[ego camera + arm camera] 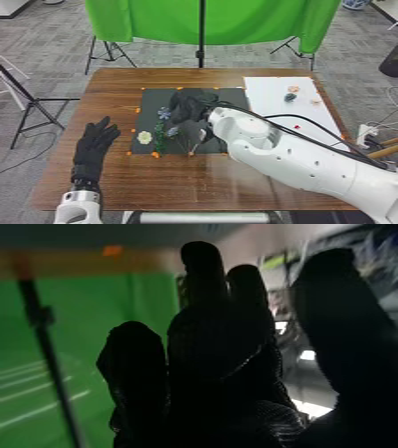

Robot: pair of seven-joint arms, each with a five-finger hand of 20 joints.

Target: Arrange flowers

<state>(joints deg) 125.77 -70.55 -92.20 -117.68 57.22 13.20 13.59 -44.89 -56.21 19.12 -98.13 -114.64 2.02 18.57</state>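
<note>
While on black mat [147, 105], blue flowers [164, 114] beside right robot hand [187, 108]

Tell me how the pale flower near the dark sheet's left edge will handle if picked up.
The pale flower is probably light and fragile, being small with petals spread. It looks flat against the dark sheet, so getting under it may be tricky and could crease a petal. That flatness makes it likelier to slide than roll.

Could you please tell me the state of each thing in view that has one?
Left hand, open
Right hand, mostly closed
Dark mat, lying flat
White sheet, spread flat
Pale flower, lying on the dark mat
Green cloth, hanging
</note>
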